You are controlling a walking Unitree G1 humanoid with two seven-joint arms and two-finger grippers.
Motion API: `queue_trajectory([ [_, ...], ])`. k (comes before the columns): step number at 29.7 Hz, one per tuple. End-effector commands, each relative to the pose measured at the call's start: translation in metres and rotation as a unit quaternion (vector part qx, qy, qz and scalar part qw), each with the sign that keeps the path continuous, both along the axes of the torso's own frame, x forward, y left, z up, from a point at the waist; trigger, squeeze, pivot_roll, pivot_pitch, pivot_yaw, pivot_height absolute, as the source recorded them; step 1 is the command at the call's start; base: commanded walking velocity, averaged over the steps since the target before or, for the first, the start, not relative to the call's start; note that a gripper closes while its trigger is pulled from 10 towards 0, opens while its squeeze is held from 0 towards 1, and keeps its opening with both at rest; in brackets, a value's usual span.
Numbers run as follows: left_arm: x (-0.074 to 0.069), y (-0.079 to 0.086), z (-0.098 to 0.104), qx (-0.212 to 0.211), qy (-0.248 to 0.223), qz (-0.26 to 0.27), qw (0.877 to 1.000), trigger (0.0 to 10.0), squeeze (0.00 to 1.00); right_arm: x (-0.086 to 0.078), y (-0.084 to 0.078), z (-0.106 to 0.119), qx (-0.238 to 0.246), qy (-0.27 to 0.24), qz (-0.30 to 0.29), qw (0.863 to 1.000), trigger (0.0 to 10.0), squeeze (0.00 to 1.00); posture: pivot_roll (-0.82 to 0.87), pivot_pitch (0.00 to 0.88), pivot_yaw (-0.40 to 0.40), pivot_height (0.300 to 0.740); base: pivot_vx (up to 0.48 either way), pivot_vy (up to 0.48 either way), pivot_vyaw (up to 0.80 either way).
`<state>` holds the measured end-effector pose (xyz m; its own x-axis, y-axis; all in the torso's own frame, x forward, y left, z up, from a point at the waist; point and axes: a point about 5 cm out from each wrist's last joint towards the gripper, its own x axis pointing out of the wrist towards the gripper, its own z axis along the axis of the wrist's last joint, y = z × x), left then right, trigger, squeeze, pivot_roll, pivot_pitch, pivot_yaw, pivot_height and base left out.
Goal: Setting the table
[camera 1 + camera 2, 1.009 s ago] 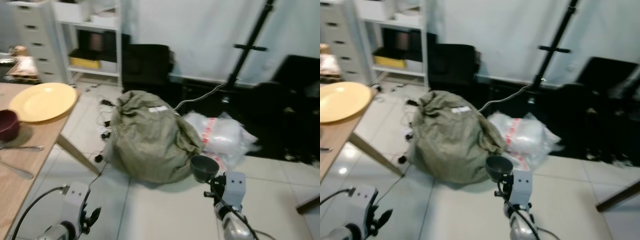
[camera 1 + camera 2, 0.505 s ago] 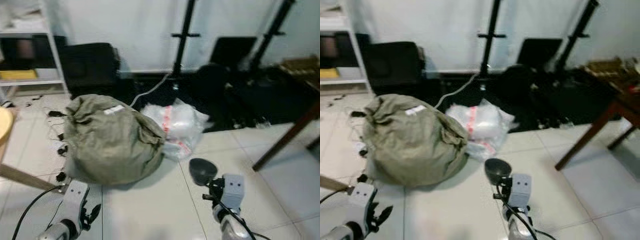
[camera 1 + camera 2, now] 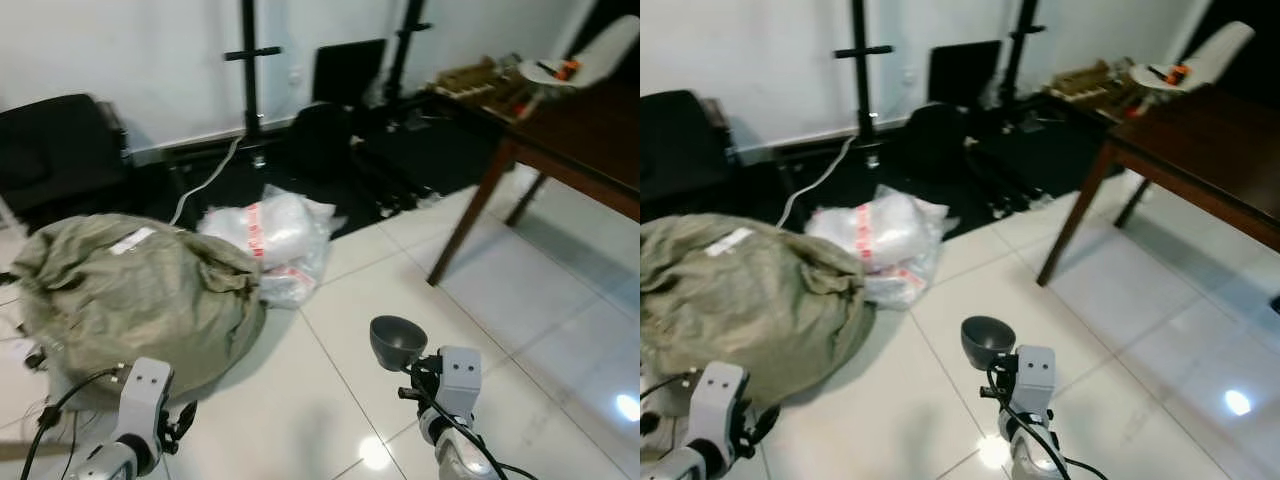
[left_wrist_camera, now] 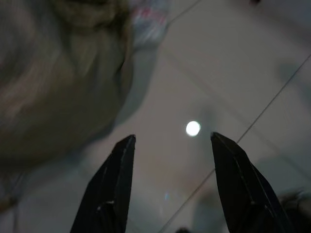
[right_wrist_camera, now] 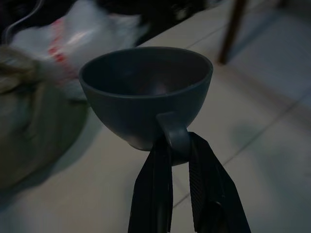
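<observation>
From the left eye view, a dark cup [image 3: 397, 340] is carried over the floor, right of the olive sack [image 3: 120, 295].

By the right wrist view, its handle is pinched in the right gripper [image 5: 179, 145]; rigid, light, likely to swivel.

In the left wrist view, the left gripper [image 4: 170, 141] is spread, empty.

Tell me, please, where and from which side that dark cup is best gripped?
By its loop handle, from the handle side, much as the right gripper has it now: the two fingers pinch the handle from either side while the dark cup stands upright, mouth up. The round bowl looks too wide and smooth for slim fingers; the handle probably offers the surest purchase.
</observation>
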<state>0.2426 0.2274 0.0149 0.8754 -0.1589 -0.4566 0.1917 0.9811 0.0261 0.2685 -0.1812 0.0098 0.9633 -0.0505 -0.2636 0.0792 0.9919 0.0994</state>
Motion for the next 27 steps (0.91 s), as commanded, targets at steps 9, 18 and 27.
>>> queue_trajectory([
  [9, -0.005, 0.004, -0.006, 0.012, 0.009, 0.012, 1.0, 10.0, 0.0, 0.0, -0.002, 0.0, 0.01, -0.005, -0.016, 1.0, 10.0, 0.0, 0.04, 0.052, 0.041, 0.74, 0.0, 0.0, -0.8],
  [18, 0.003, 0.004, 0.0, 0.021, -0.024, 0.007, 0.999, 10.0, 0.0, 0.003, -0.004, 0.001, 0.011, -0.009, -0.021, 1.0, 10.0, 0.0, 0.03, 0.044, 0.041, 0.74, 0.107, 0.0, -0.8],
  [27, 0.005, 0.0, 0.001, 0.019, -0.028, -0.002, 0.999, 10.0, 0.0, 0.003, -0.007, 0.002, 0.012, -0.009, -0.024, 1.0, 10.0, 0.0, 0.03, 0.039, 0.04, 0.74, 0.48, 0.0, -0.8],
])
